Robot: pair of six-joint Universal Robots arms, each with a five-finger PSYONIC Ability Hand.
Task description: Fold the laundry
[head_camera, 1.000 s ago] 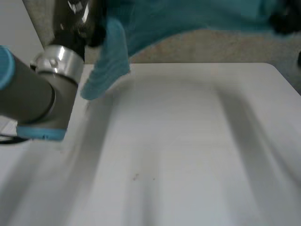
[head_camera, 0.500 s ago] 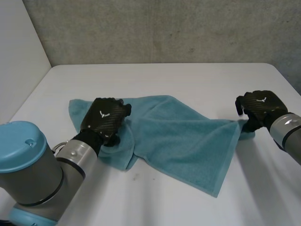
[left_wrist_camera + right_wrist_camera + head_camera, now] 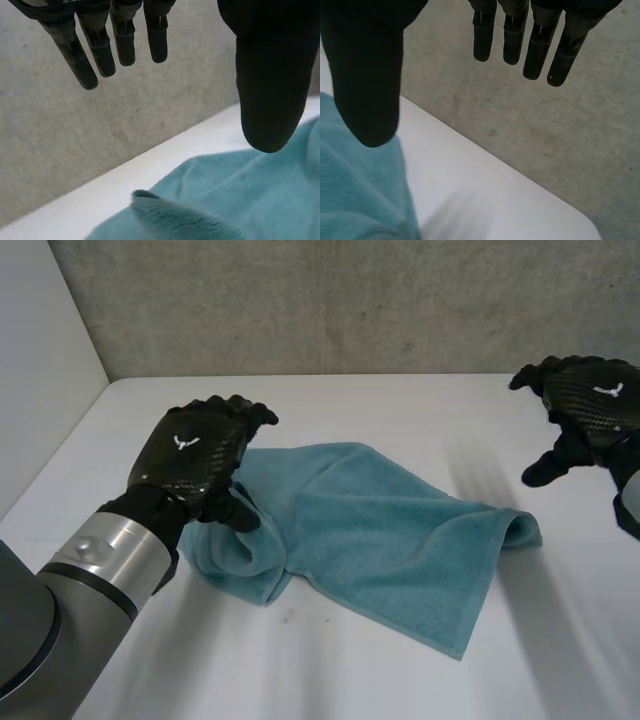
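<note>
Head view: a teal towel lies rumpled on the white surface, before a grey concrete wall. The left hand hovers over the towel's left end; the right hand is well apart from it.
Left wrist view: fingers straight, thumb spread, nothing held; the towel lies beneath.
Right wrist view: likewise spread and empty, with the towel's edge under the thumb.
</note>
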